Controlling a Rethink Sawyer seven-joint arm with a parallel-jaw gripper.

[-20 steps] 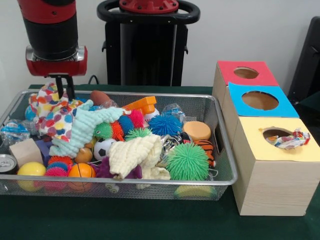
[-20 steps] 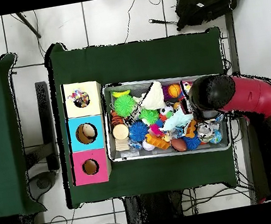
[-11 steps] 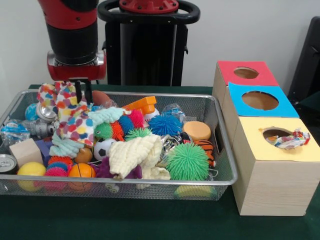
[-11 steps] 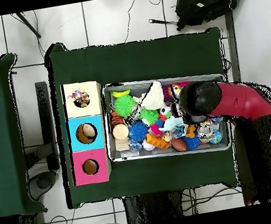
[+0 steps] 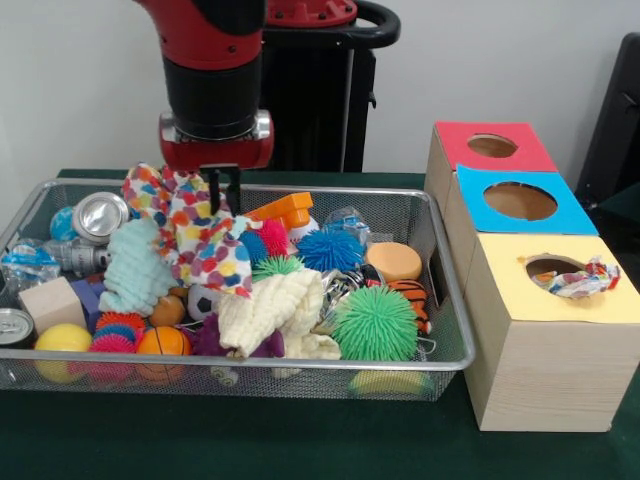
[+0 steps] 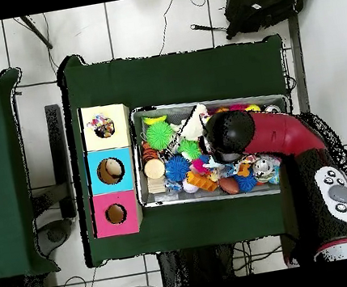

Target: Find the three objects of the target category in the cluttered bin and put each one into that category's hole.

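I see polka-dot cloth hanging above mesh bin, pinched by end effector. Mint cloth lies just beside it. Three-hole box stands beside bin on green bench.

Red and black arm, glossy red upper shell, black cylindrical middle band, red wrist collar with silver rim, thin black gripper below, grey button panel near elbow

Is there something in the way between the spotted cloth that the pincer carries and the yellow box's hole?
Yes: a crumpled cloth already sticks out of the yellow box's hole, partly blocking it for the spotted cloth.
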